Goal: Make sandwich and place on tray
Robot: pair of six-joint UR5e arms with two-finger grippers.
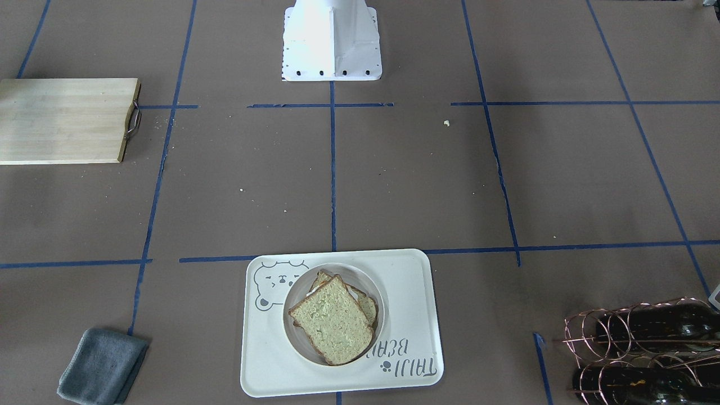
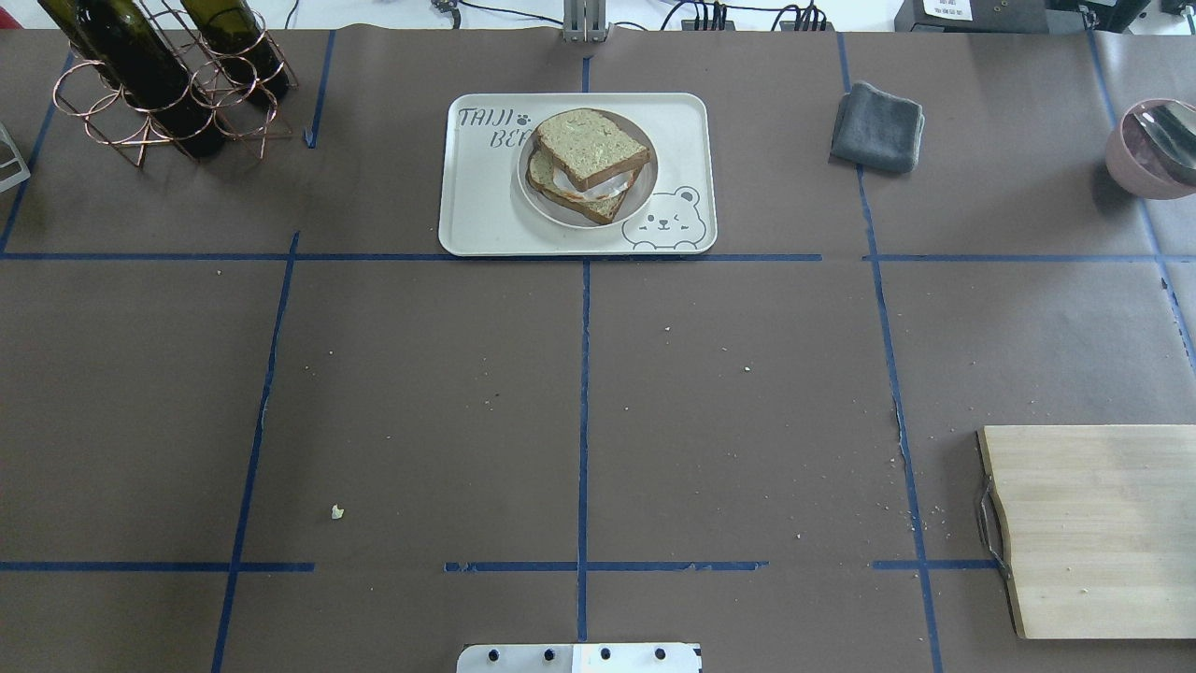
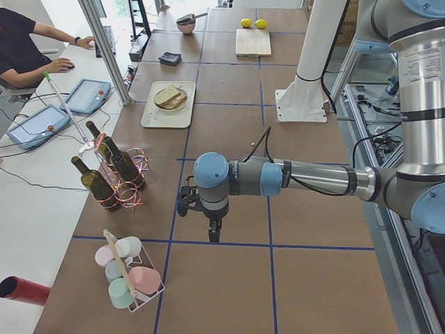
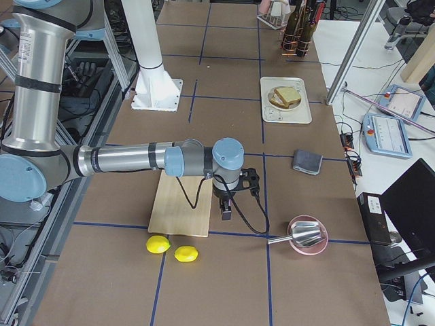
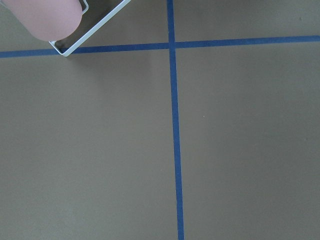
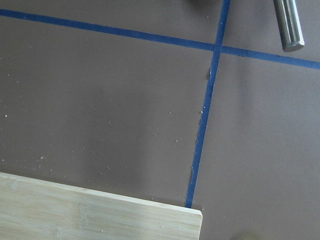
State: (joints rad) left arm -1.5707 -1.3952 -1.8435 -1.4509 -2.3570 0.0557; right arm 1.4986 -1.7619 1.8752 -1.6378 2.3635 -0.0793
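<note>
— Sandwich (image 2: 587,159): where was it?
— I saw it on the plate (image 2: 647,190), which sat on the tray (image 2: 476,210), top slice skewed.
— And the claws?
— Left gripper (image 3: 214,235) hung over bare table, right gripper (image 4: 225,213) just beside the board (image 4: 180,204). I saw nothing in either; how far open they stood, I couldn't tell.

The egg (image 2: 605,191) is mostly buried between the 2 bread slices (image 2: 590,145), just a white sliver shows. The left pincer (image 3: 214,236) and right pincer (image 4: 226,214) only appear side-on, can't tell if they're closed. The cutting board (image 2: 1103,523) is cropped.
</note>
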